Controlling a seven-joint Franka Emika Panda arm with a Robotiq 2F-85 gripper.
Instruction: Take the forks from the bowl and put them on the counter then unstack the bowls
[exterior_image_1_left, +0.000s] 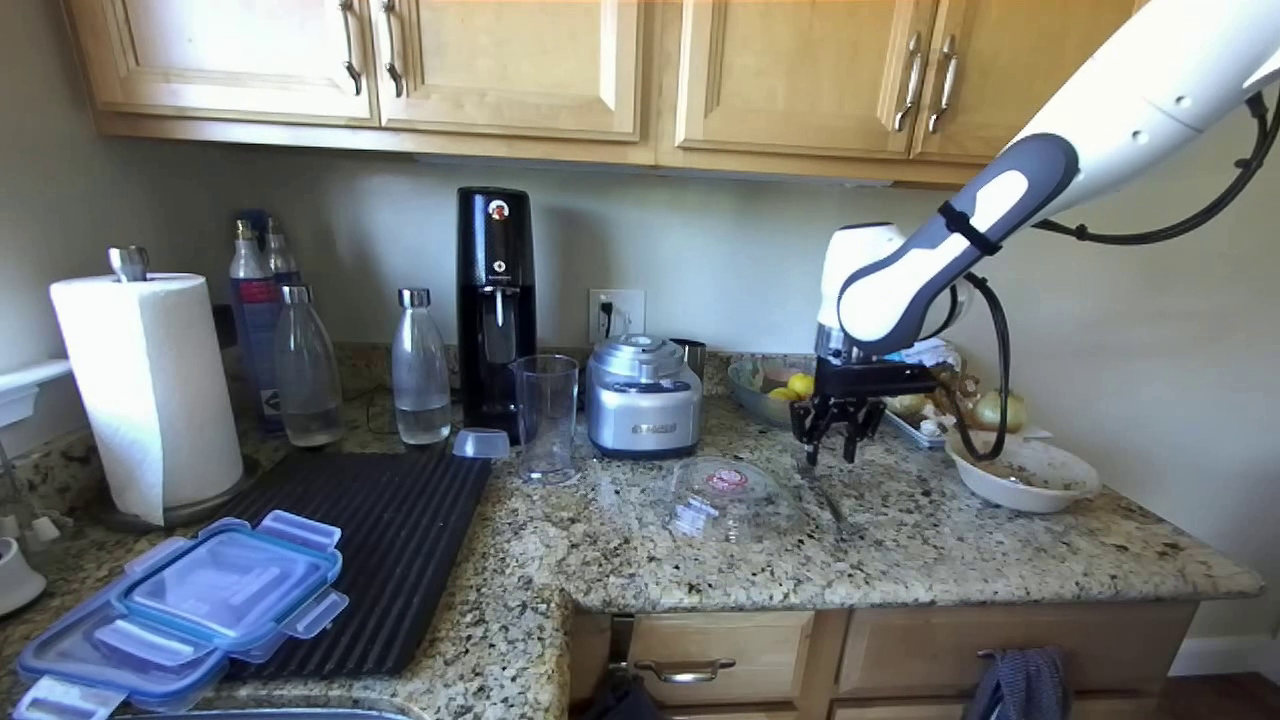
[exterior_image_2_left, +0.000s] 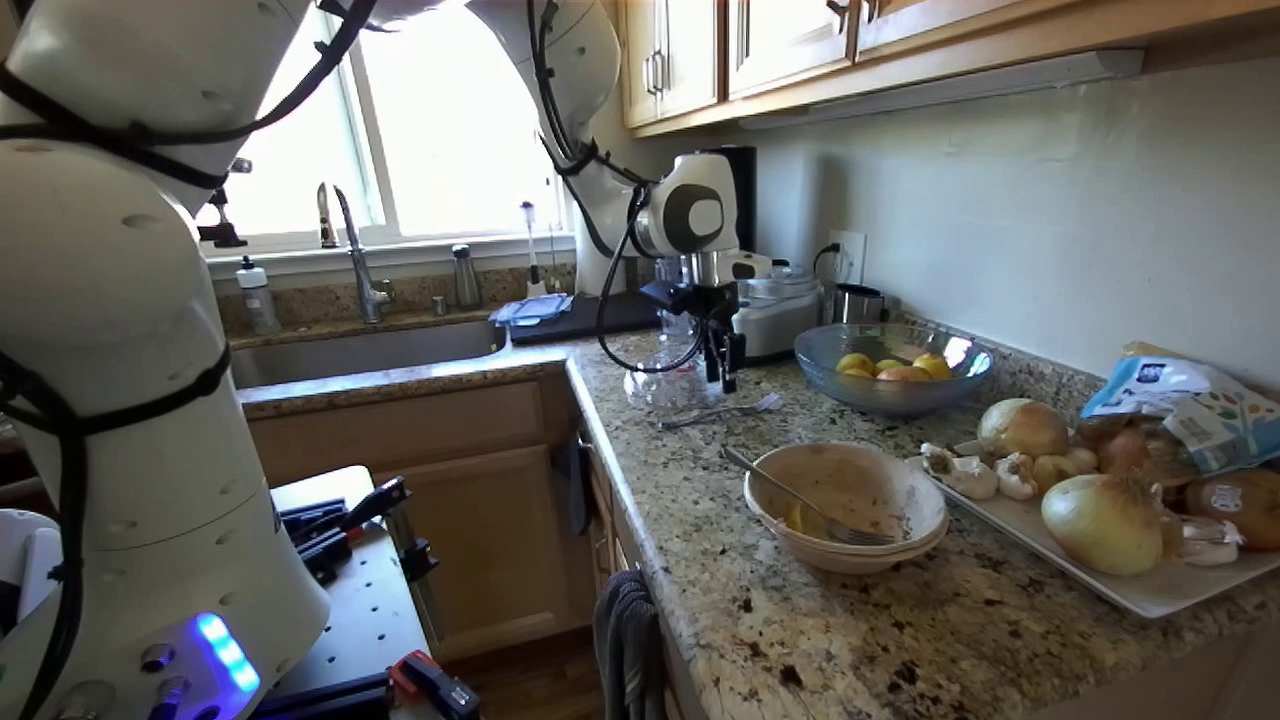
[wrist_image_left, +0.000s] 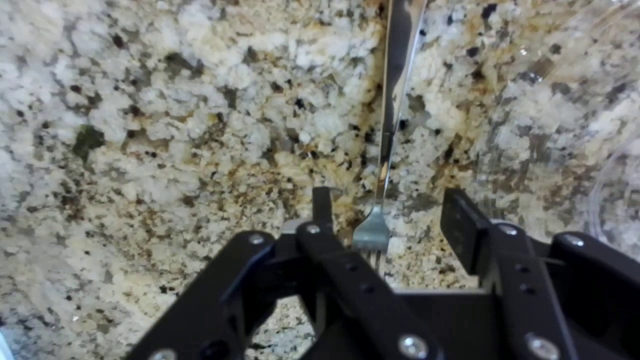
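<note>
Above the speckled granite counter (exterior_image_1_left: 940, 560), the black Robotiq gripper (wrist_image_left: 385, 220) is suspended with its jaws spread well apart, as is shown most plainly in the wrist view. Between the finger pads (wrist_image_left: 460, 232) a silver metal fork (wrist_image_left: 391, 120) is framed, but it is not gripped: granite is seen on either side of its neck, and neither pad is touched by it in that view. Its head is placed nearer to one pad than to the other, and its tines are partly covered by the gripper. The handle is directed away from the gripper's body and is cut off by the edge of the wrist view. In both exterior views this fork is seen lying on the counter, near the fingertips (exterior_image_2_left: 728, 380); the stone is not touched by them. Close beside the fork, a clear plastic container (exterior_image_1_left: 735, 500) is placed.

Well apart from the gripper, two off-white bowls (exterior_image_2_left: 870, 480) are stacked on the same counter. In the upper one a second fork (exterior_image_2_left: 785, 493) is propped, its handle laid across the rim and its tines rested among food remains (exterior_image_2_left: 795, 518). Near the stack, a white plate (exterior_image_2_left: 1150, 592) is occupied by onions (exterior_image_2_left: 1100, 525) and garlic (exterior_image_2_left: 970, 475).
</note>
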